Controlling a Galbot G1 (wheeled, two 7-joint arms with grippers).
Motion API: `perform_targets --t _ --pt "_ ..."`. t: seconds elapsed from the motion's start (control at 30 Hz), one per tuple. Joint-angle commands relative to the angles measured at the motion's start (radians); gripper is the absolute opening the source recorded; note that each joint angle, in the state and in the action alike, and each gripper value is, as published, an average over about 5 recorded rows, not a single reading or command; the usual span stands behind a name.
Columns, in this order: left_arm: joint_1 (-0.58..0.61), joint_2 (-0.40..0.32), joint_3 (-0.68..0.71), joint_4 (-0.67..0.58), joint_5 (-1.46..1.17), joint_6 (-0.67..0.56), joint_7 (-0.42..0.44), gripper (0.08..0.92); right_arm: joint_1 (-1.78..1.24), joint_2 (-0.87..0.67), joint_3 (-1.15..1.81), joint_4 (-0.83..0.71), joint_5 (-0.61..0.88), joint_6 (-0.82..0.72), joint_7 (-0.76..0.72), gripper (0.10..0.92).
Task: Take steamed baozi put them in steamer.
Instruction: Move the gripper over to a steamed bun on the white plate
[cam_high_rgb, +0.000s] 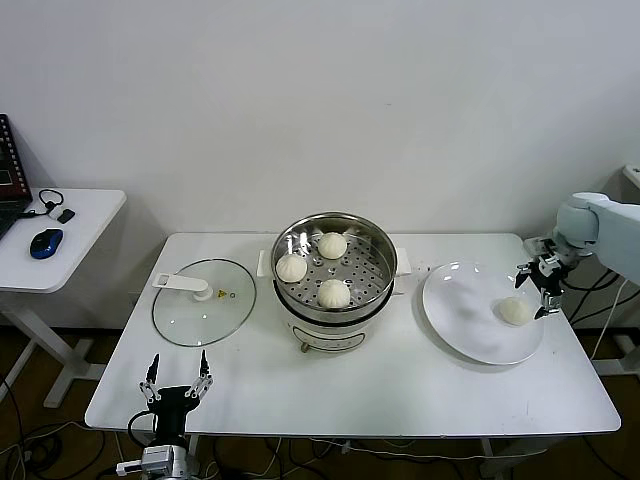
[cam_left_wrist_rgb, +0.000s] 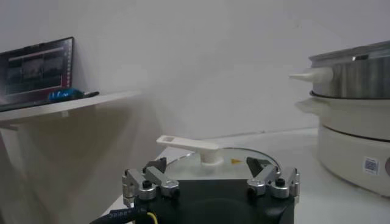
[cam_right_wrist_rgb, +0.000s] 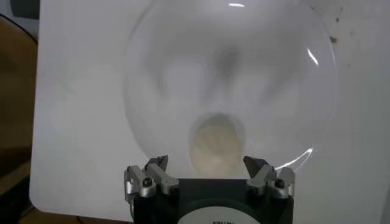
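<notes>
Steel steamer (cam_high_rgb: 334, 268) sits mid-table, three baozi (cam_high_rgb: 333, 293) inside. Last bun (cam_high_rgb: 515, 311) lies on white plate (cam_high_rgb: 470, 330). Your right gripper (cam_high_rgb: 540, 287) hangs over it, fingers wide apart. Next, lower, squeeze softly. Left gripper (cam_high_rgb: 176, 379) waits near glass lid (cam_high_rgb: 204, 301), fingers apart.
</notes>
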Motion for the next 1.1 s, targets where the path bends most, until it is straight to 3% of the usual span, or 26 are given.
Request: perform_targets --t 0.03,1.1 --pt "-0.001 -0.004 0.004 0.006 0.004 -0.002 -0.001 0.823 -0.189 0.062 0.208 -0.243 -0.105 0.075 0.005 0.823" --pt "-0.013 -0.004 0.003 0.021 0.0 0.008 0.004 0.823 -0.278 0.139 0.308 -0.332 -0.138 0.087 -0.002 0.797"
